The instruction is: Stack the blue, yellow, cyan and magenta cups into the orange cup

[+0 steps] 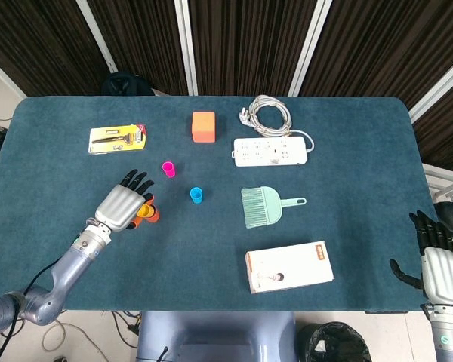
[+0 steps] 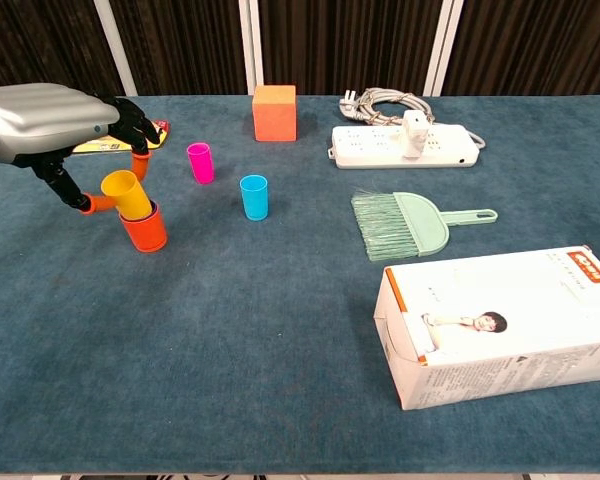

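Observation:
My left hand [image 2: 55,125] [image 1: 121,207] pinches the yellow cup [image 2: 126,194] and holds it tilted in the mouth of the orange cup [image 2: 144,229] [image 1: 152,216], which stands upright on the blue table. The blue cup is hidden inside the orange one. A magenta cup [image 2: 200,162] [image 1: 168,168] stands behind and to the right. The cyan cup [image 2: 254,197] [image 1: 196,194] stands further right, both upright and apart from the hand. My right hand [image 1: 438,264] hangs off the table's front right edge with fingers spread, holding nothing.
An orange block [image 2: 274,111], a power strip [image 2: 404,146] with a coiled cable [image 2: 380,101], a green brush with dustpan [image 2: 405,222], a white box [image 2: 495,325] at the front right and a packaged tool [image 1: 118,139] at the back left lie on the table.

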`<state>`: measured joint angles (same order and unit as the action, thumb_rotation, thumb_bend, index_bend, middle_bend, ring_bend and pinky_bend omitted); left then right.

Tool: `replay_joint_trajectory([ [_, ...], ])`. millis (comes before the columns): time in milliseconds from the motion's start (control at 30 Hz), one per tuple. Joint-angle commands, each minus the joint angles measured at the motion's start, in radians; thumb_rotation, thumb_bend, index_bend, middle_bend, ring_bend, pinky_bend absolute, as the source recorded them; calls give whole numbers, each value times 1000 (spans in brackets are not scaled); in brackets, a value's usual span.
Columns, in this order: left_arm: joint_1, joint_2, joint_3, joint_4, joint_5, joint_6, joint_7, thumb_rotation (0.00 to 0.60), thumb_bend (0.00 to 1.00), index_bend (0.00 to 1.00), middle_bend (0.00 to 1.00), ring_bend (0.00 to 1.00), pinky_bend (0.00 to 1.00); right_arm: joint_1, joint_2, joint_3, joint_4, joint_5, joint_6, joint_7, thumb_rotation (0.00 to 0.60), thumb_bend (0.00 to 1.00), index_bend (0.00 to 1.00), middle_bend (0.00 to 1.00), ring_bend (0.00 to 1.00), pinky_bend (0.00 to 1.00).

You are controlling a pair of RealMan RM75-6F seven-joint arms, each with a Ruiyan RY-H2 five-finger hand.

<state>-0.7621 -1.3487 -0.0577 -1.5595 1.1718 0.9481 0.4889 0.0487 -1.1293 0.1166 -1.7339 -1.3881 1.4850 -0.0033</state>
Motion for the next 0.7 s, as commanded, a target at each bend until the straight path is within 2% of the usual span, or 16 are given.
replay_joint_trajectory([
  [33,-2,-6,-1,2,-3,-1,5,600,297,387,148,0,0,0,0,0,0,1,0,0,600,343,45,44,77,36],
  [333,-12,-3,6,-5,-27,-19,56,600,288,246,123,0,0,-1,6,1,-2,7,-4,7,600,343,45,45,77,36],
  [467,-15,2,0,-20,-42,-23,64,600,280,214,122,0,0,-2,7,2,-2,8,-1,5,600,343,46,45,77,36],
  [700,-31,-29,-68,-40,-60,15,28,600,269,211,125,0,0,0,1,4,2,14,-4,-2,600,343,46,45,77,36],
])
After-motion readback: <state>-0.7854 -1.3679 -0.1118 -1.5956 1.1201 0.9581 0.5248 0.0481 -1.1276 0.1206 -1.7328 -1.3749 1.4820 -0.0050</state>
